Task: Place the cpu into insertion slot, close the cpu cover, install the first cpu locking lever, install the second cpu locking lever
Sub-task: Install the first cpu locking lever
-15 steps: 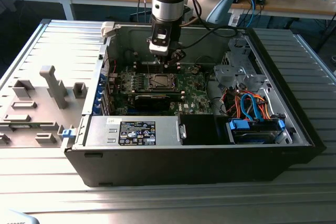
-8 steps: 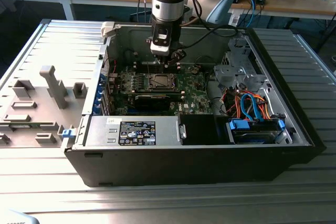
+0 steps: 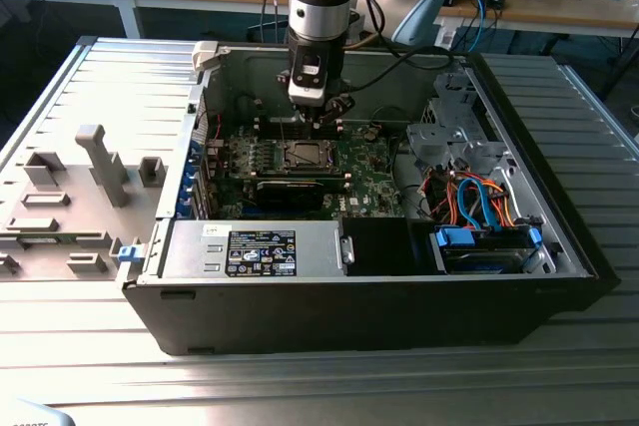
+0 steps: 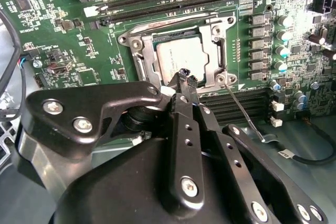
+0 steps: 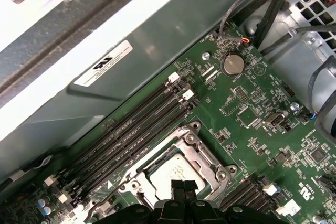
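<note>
The cpu (image 4: 181,56) lies with its silver top up in the insertion slot (image 3: 303,154) on the green board. The cpu cover (image 4: 218,43) rests flat down around it, and its cut-out shows the chip. A thin metal locking lever (image 4: 242,113) angles away from one corner of the socket, unlatched. My gripper (image 4: 184,76) hovers just above the socket's edge near that corner, shut with nothing between its fingers. In the first wrist view the gripper (image 5: 184,186) sits over the rim of the cpu (image 5: 168,169). In the exterior view the gripper (image 3: 318,117) hangs inside the open case.
Rows of black memory slots (image 5: 131,129) flank the socket. The case's metal wall (image 5: 157,40) stands close behind the board. A drive cage with orange and blue cables (image 3: 479,197) fills the exterior view's right side. A grey power supply (image 3: 255,251) lies along the front.
</note>
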You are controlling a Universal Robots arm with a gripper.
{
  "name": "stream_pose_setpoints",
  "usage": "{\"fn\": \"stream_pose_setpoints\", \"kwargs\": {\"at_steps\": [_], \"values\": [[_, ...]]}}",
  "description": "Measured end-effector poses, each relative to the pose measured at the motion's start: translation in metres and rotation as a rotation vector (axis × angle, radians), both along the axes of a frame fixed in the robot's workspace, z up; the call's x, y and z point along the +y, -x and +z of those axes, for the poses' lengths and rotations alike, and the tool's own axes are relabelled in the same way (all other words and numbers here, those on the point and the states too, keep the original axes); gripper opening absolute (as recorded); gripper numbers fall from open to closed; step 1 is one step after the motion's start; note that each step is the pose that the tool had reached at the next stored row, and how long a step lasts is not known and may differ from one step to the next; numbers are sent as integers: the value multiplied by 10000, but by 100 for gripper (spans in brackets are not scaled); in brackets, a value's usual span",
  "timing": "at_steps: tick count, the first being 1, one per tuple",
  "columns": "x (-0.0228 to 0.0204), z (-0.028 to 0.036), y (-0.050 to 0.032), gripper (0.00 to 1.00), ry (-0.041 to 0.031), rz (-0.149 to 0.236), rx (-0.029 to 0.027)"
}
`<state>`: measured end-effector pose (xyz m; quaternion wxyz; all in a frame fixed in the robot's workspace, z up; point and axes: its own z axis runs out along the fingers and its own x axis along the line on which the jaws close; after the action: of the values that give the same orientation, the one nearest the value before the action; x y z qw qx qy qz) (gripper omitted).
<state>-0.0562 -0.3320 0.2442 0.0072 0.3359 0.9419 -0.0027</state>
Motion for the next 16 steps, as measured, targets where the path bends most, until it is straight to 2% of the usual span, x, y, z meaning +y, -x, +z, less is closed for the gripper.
{"fn": "stream_pose_setpoints", "kwargs": {"at_steps": [16], "values": [[0, 0, 0, 11, 0, 531, 0]]}}
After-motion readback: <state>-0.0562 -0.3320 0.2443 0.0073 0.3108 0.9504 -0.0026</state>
